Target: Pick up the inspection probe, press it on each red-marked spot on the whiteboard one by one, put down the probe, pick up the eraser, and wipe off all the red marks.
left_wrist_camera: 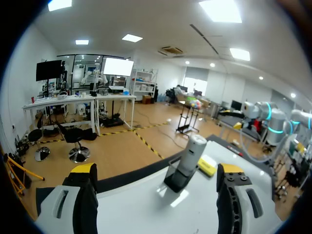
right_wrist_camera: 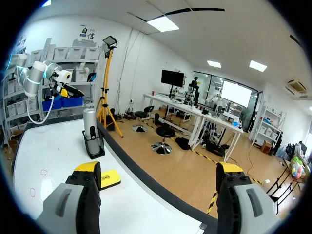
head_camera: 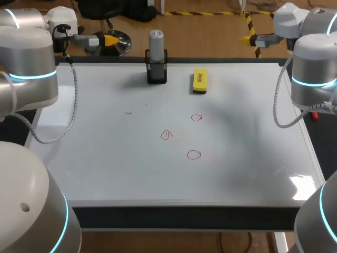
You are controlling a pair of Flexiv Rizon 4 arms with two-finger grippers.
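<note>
The inspection probe [head_camera: 156,42] stands straight up in a black holder [head_camera: 157,73] at the far edge of the whiteboard [head_camera: 105,158]. The yellow eraser [head_camera: 199,80] lies just to its right. Three red marks [head_camera: 194,154] sit near the middle of the board. The left fingers [left_wrist_camera: 84,192] and the right fingers [right_wrist_camera: 85,192] are wide apart and hold nothing, out past the board's far corners.

probe [head_camera: 156,42]: 1, upper middle | black holder [head_camera: 157,73]: 1 | yellow eraser [head_camera: 199,80]: 1 | red marks [head_camera: 194,154]: 3, centre of frame | whiteboard [head_camera: 105,163]: 1
</note>
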